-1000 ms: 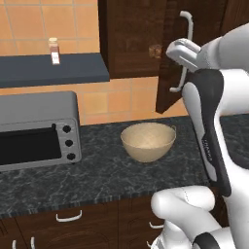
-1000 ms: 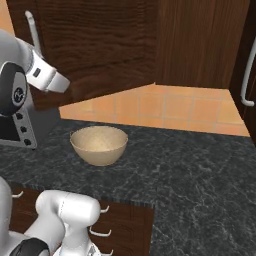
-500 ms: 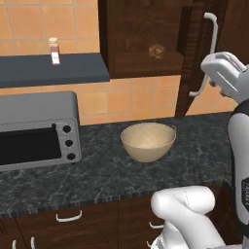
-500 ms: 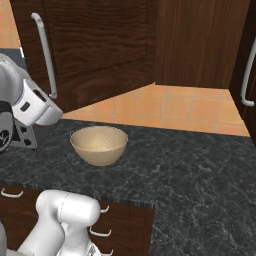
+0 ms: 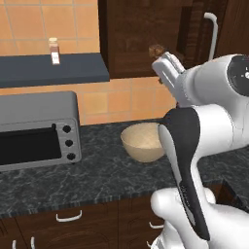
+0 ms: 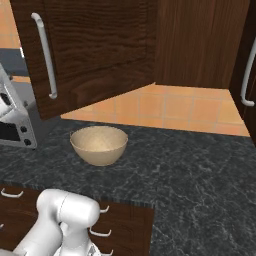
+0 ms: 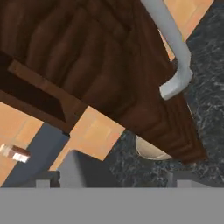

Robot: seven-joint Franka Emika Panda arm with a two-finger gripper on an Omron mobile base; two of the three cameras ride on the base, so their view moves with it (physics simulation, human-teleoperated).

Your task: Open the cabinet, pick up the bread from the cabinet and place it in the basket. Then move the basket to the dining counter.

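cabinet: dark brown wood-grain wall cabinet, door swung open; upper half of both base views. Long curved silver bar handle near the door's left edge in the right base view.
cabinet contents: small round dark brown lump of bread on the cabinet floor, upper centre of the left base view, just above the arm's wrist.
basket: tan round bowl-shaped basket with a wide rim, grainy woven surface, nothing in it. Centre-left of the right base view; in the left base view its right side is hidden by the arm. In the hand view a pale sliver shows under the door's lower edge.
counter: black speckled granite countertop, basket sits on it, below the open door.
gripper: two small grey finger tips at the bottom of the hand view, spread wide, nothing between them; door face and the handle's bent end are ahead of them, not touched.
toaster oven: grey metal box with dark glass door and three knobs, left of the left base view, on the counter beside the basket.
shelf: dark blue flat shelf, upper left, with a small spice bottle standing upright on it.
wall: orange square tiles behind the counter.
drawers: dark wood fronts with small silver handles under the counter edge.
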